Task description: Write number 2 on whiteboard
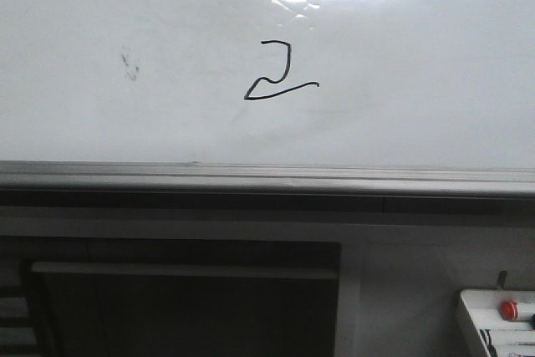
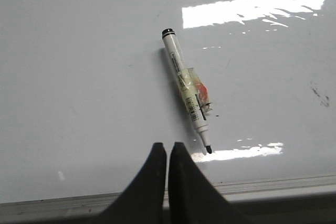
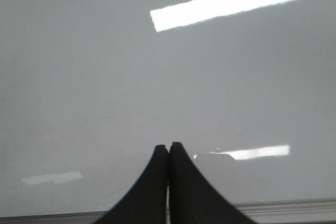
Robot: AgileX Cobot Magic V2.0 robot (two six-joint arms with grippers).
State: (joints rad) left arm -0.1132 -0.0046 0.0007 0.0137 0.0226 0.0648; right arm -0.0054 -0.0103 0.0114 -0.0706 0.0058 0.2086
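Front view: the number 2 (image 1: 280, 73) sits mid-board on the whiteboard (image 1: 418, 81), below the glare.
Both grippers, left gripper (image 2: 167, 148) and right gripper (image 3: 168, 148), are pinched closed on nothing; a marker (image 2: 186, 90) lies nearby.

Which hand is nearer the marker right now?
Left. The marker lies on the whiteboard just ahead of the shut left hand. The right wrist view shows the shut right hand with no marker.

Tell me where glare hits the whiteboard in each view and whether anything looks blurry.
Front view: a bright glare bar tops the whiteboard, clear of the sharp number 2. Left wrist view: two glare streaks, marker crisp. Right wrist view: soft, slightly blurred, three glare patches.
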